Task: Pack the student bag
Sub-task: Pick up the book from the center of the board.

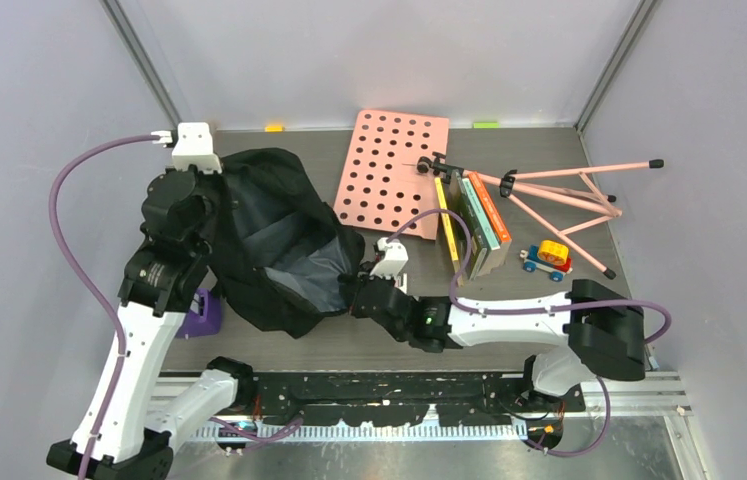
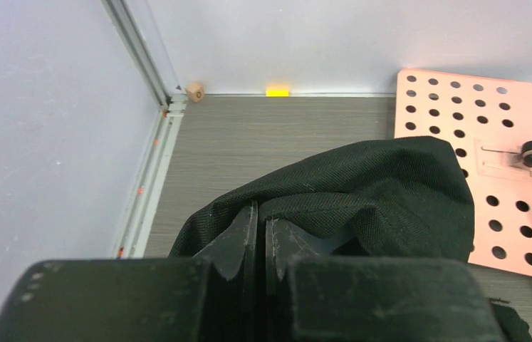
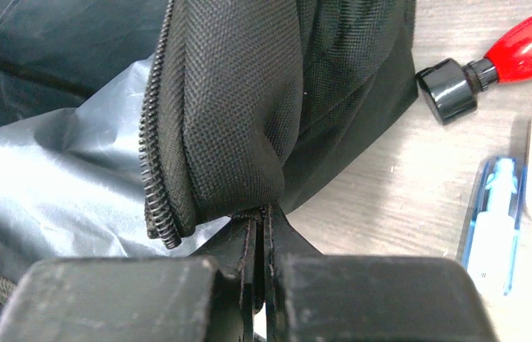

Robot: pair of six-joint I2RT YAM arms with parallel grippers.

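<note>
The student bag [image 1: 269, 240], black fabric with a grey lining [image 1: 314, 282], lies left of the table's middle with its mouth facing right and toward me. My left gripper [image 1: 211, 200] is shut on the bag's far-left fabric edge [image 2: 362, 178]; the fingertips [image 2: 261, 214] pinch a fold. My right gripper [image 1: 359, 292] is shut on the rim at the bag's mouth; in the right wrist view the fingertips [image 3: 261, 212] clamp black fabric beside the zipper [image 3: 152, 149], with the lining [image 3: 56, 185] spread out to the left.
A pink perforated board [image 1: 389, 170] and pink stand legs [image 1: 559, 190] lie at the back. Books [image 1: 474, 220] and a toy car [image 1: 547, 258] sit on the right. A purple object [image 1: 201, 315] is by the left arm. A red-handled tool [image 3: 526, 43] and a blue pen [image 3: 494, 228] lie beside the bag.
</note>
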